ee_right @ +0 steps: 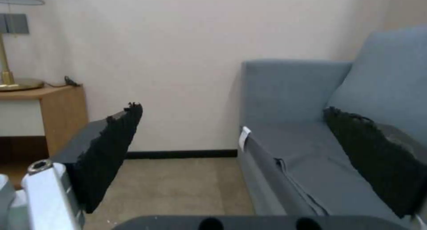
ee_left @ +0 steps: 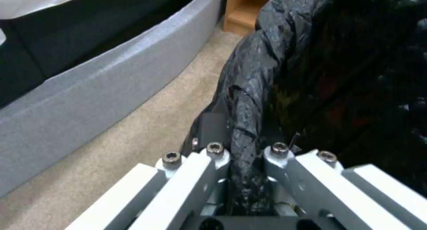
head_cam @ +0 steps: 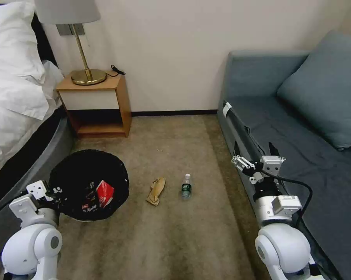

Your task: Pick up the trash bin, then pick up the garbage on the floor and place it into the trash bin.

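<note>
The trash bin [head_cam: 82, 171], round and lined with a black bag, is at the left by the bed. My left gripper [head_cam: 55, 191] is shut on its near rim; the left wrist view shows the bagged rim [ee_left: 249, 100] pinched in the left gripper [ee_left: 245, 153]. A red-and-white wrapper [head_cam: 105, 193] lies inside the bin. Garbage lies on the carpet to the bin's right: a tan paper scrap [head_cam: 156, 190] and a small clear bottle [head_cam: 186, 187] with a green label. My right gripper [head_cam: 254, 151] hangs open and empty over the sofa's front edge, with its black pads [ee_right: 111, 146] wide apart.
The bed [head_cam: 16, 116] runs along the left. A wooden nightstand [head_cam: 95, 103] with a brass lamp [head_cam: 84, 58] stands against the far wall. A blue-grey sofa [head_cam: 299, 128] lines the right side. Open carpet [head_cam: 175, 241] lies between them.
</note>
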